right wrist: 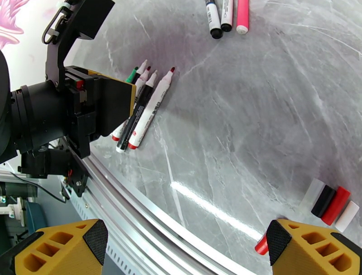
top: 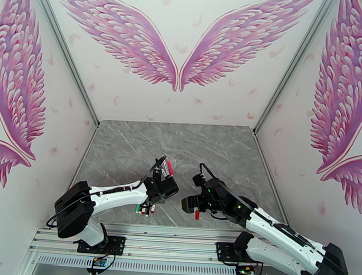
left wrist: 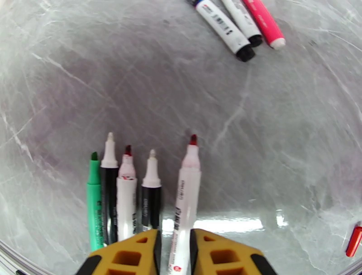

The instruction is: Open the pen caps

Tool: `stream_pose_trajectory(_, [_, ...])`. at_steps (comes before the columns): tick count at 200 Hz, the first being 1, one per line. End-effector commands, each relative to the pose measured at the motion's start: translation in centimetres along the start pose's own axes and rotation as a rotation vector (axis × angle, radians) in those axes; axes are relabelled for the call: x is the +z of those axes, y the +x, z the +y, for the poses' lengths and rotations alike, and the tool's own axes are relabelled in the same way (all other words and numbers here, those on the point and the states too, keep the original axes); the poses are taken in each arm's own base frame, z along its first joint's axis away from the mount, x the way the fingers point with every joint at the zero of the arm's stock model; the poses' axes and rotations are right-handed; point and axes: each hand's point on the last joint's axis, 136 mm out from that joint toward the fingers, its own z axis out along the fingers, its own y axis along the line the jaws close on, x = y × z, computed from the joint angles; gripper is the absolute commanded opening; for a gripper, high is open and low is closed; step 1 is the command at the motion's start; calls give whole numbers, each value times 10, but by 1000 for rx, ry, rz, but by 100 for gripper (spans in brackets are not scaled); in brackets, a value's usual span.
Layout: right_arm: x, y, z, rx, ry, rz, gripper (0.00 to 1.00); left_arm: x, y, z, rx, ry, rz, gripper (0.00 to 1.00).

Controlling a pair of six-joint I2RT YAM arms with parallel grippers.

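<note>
Pen caps, stubby cylinders on glossy marble; left fingers nearly closed above slim pen, right fingers apart.

Five uncapped pens, three capped pens, five loose caps: two whitish, one black, two red.

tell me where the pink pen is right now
In the left wrist view the pink pen lies on the table at the picture's top right, right beside a black-capped white pen.
</note>
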Motion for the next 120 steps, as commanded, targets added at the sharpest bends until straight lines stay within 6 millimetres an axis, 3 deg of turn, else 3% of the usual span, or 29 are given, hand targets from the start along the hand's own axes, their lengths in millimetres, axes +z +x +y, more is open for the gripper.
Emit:
stream_pose_trajectory(1, [-3, -3, -1, -4, 20, -7, 99, 4, 6, -12, 11, 70, 14, 27])
stream_pose_trajectory(54, [0, -1, -3, 5, 19, -7, 99, 15, -6, -34, -20, 168, 27, 27])
stream_pose_trajectory(120, [-5, 3, -6, 12, 25, -19, 99, 44, -1, -30, -63, 183, 83, 27])
